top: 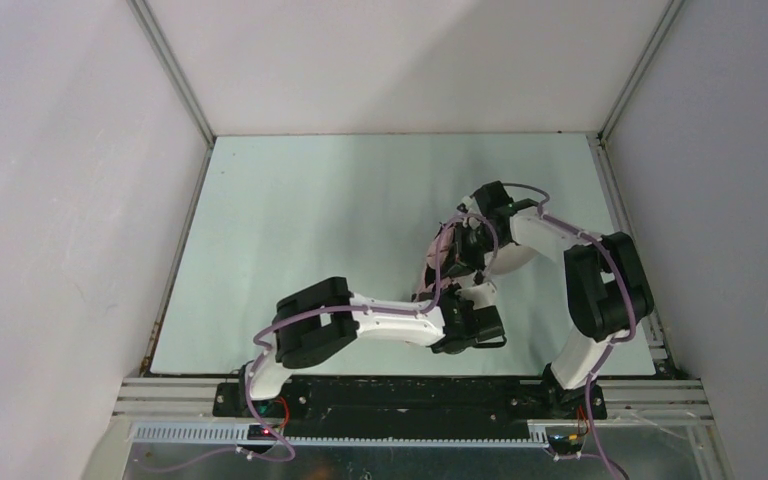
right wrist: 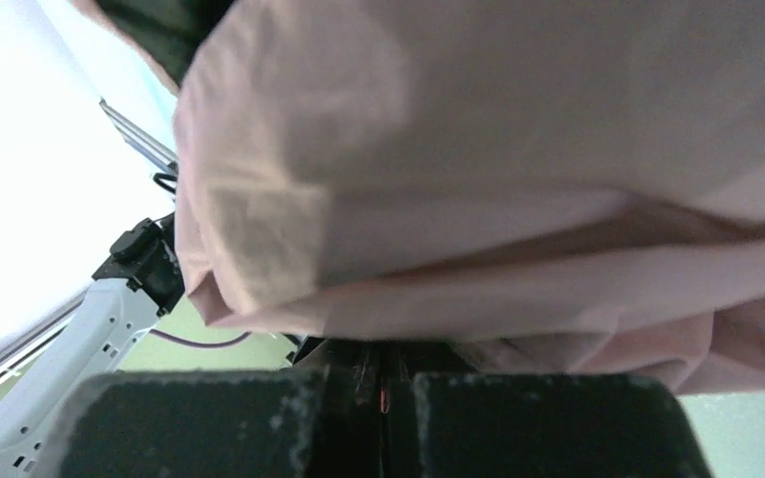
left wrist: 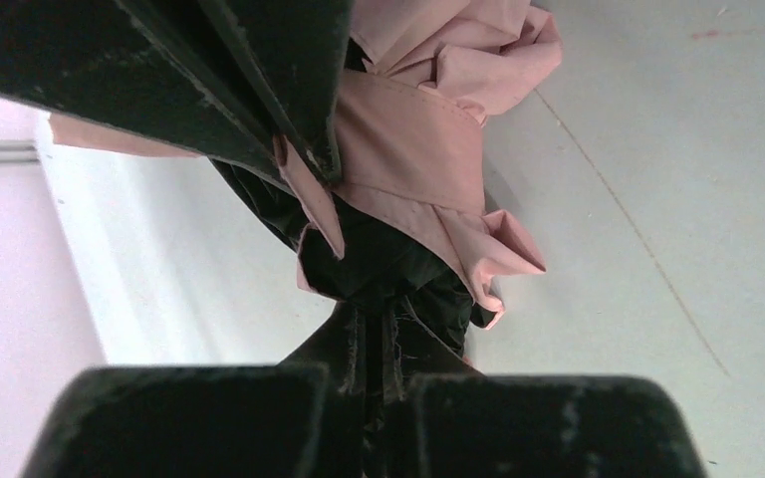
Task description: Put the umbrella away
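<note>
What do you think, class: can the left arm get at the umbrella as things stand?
Yes, it seems so: the left gripper is shut on the umbrella, pinching its dark lining, with nothing between them. The right gripper appears to grip the fabric too.

Umbrella (left wrist: 408,159) on the table (top: 300,220), right of centre; left gripper (top: 463,302) before it, right gripper (top: 466,243) behind.

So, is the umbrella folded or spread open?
Collapsed, not spread: the umbrella shows pink fabric in bunched, creased folds with dark lining exposed. It is not neatly wrapped.
</note>
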You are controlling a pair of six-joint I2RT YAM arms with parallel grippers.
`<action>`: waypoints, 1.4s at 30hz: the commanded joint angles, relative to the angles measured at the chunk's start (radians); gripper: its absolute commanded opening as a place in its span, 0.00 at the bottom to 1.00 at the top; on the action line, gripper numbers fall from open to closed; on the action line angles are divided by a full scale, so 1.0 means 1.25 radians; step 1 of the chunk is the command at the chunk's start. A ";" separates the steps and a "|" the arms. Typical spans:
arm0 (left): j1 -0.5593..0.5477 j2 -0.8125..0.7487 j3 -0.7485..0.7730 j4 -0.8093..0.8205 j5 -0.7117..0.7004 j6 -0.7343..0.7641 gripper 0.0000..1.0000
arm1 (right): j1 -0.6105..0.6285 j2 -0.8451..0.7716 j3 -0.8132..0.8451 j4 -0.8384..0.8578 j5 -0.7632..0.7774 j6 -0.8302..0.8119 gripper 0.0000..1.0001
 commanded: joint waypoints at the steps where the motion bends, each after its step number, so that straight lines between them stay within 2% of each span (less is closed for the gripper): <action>1: -0.024 0.028 -0.049 0.028 0.016 0.117 0.00 | 0.008 0.029 0.049 0.054 -0.059 0.004 0.00; 10: -0.094 0.103 -0.006 0.062 -0.015 0.237 0.00 | 0.049 0.000 0.068 0.011 -0.067 -0.010 0.00; 15: -0.125 0.193 0.094 -0.004 -0.063 0.256 0.00 | 0.073 0.003 0.069 0.002 -0.080 -0.002 0.00; 21: -0.143 0.270 0.181 -0.064 -0.066 0.235 0.00 | 0.100 -0.023 0.044 0.004 -0.084 0.024 0.00; 30: -0.171 0.338 0.271 -0.094 -0.014 0.234 0.00 | 0.111 -0.075 0.047 0.084 -0.099 0.154 0.00; 42: -0.181 0.371 0.313 -0.114 0.041 0.242 0.00 | 0.134 -0.088 0.049 0.183 -0.132 0.259 0.00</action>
